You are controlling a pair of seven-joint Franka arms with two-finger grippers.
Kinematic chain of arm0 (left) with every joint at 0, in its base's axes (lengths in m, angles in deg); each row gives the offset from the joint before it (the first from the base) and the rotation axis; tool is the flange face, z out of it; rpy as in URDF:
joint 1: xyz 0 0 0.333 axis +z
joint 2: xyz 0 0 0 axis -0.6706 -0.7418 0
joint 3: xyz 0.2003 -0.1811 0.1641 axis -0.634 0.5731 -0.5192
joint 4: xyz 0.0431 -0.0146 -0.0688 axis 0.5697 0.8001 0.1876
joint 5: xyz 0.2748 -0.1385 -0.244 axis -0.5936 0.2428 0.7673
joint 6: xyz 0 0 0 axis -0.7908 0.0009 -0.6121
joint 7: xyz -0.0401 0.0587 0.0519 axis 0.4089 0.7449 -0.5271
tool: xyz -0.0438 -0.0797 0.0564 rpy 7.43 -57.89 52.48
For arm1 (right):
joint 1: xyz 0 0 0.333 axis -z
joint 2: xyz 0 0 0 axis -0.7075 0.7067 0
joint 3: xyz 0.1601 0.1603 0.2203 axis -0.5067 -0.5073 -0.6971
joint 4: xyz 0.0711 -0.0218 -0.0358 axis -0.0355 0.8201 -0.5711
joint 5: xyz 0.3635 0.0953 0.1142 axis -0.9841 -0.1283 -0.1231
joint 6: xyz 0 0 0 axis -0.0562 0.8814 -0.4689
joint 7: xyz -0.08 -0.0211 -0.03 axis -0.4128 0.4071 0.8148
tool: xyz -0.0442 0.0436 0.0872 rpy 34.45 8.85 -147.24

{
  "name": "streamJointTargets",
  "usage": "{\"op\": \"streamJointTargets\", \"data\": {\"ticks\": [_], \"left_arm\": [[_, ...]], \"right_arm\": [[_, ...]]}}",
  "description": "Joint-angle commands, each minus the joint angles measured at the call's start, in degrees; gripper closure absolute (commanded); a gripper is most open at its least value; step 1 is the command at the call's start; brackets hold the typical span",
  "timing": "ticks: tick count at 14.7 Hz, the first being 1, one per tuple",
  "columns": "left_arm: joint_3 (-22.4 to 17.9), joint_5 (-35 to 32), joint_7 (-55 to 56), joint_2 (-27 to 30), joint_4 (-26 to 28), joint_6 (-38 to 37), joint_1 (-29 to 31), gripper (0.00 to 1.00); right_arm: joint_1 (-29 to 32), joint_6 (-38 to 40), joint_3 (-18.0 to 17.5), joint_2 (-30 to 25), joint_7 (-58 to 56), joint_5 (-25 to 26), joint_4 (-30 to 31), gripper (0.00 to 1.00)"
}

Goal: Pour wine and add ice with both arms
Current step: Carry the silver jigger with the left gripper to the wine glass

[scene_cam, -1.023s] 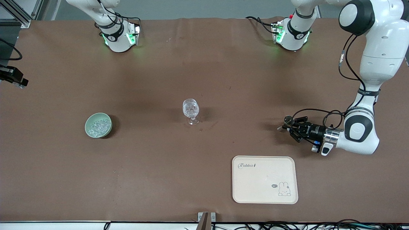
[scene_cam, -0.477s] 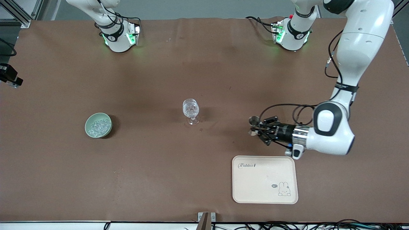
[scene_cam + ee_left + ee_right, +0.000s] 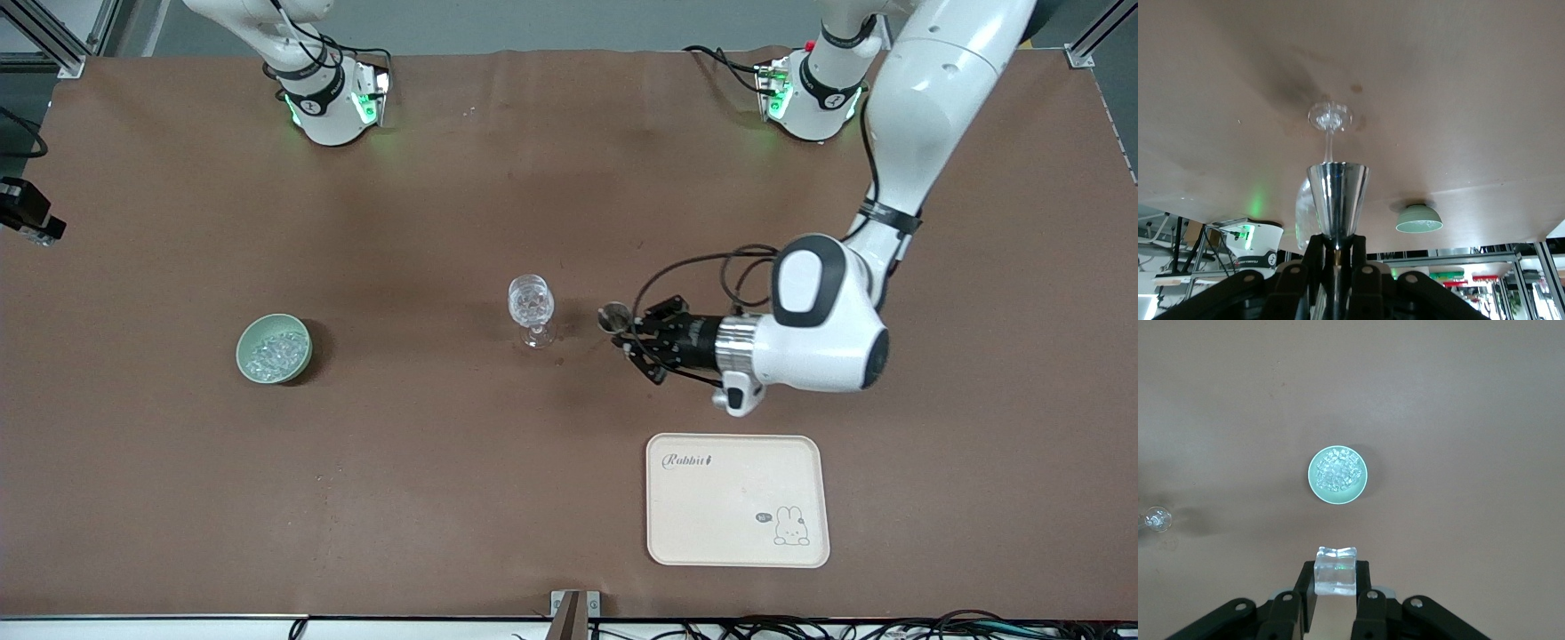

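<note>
Brown matting covers the table in the front view. On it stand one wine glass near the middle, one pale green bowl toward the right arm's end, and one cream tray nearer the camera toward the left arm's end. The tray carries the word "Rabbit" and a small rabbit drawing. The ice lies piled in the bowl, and glinting bits also show inside the glass. The left arm reaches in high, its left gripper just beside the glass and pinching a small silvery metal cup. A black part of the right arm shows at the table's edge and its white base at the back, well apart from the bowl.

From the left wrist view, the cup appears as a flared, polished cone, clamped at its narrow end between the fingers. The glass stands directly ahead of it, foot and stem plain, with the bowl farther off.

From the right wrist view comes what the front view leaves out: the right gripper hangs high over the table with its fingers pressed onto one clear ice cube. Below lie the bowl with its heap of ice and the glass off to one side.
</note>
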Motion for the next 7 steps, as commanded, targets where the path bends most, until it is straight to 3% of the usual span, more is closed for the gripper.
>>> {"op": "streamJointTargets", "data": {"ticks": [1, 7], "left_arm": [[-0.75, -5.77, 8.51, 2.96, 1.07, 3.46, -4.99, 1.0], [-0.39, -22.73, 24.79, 3.05, -1.3, 4.96, -10.71, 1.0]], "right_arm": [[0.15, 1.01, -0.36, 0.44, -0.65, -0.8, -1.24, 1.0], [0.15, 0.92, -0.36, 0.44, -0.74, -0.89, -1.24, 1.0]]}}
